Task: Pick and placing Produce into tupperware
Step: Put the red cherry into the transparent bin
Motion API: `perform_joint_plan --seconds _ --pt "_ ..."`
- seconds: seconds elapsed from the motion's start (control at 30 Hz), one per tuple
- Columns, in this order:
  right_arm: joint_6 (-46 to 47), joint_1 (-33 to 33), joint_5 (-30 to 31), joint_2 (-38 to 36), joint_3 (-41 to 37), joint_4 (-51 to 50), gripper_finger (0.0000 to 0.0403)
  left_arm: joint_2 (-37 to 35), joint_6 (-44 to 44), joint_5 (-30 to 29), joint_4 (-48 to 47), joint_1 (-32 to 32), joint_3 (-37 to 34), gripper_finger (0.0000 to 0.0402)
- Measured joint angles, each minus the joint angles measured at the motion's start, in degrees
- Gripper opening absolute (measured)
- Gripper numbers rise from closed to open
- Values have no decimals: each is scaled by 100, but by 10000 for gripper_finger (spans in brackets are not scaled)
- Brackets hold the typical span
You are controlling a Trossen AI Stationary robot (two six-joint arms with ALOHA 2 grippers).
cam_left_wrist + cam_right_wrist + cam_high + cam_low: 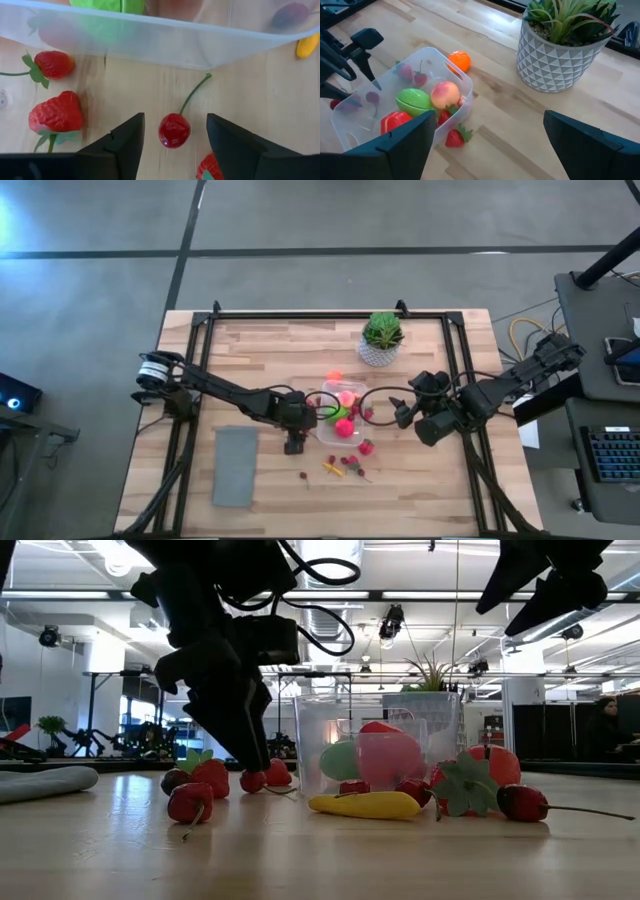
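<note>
The clear tub (340, 412) stands mid-table and holds a green piece (414, 100), a peach-coloured fruit (445, 94), a red piece and cherries. My left gripper (175, 120) is open, pointing down just off the tub's near-left side. Its fingers stand on either side of a red cherry (174, 131) that lies on the table, without touching it. Two strawberries (55, 114) lie beside it. An orange ball (459, 61) and a strawberry (456, 137) lie outside the tub. My right gripper (405, 412) is open and empty, right of the tub.
A potted green plant (382, 338) stands at the far side, behind the tub. A flat grey rectangle (236, 465) lies near left. Loose produce, among it a yellow piece (365, 804) and a stemmed cherry (522, 802), lies on the near side of the tub.
</note>
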Motion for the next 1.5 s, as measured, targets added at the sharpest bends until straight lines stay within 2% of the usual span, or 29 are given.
perform_joint_plan --seconds 0.37,1.5 --pt "0 0 0 0 -37 2 361 0 9 6 0 -7 -63 124" --pt "6 0 2 0 -74 14 361 -46 -184 -3 92 -28 -11 121"
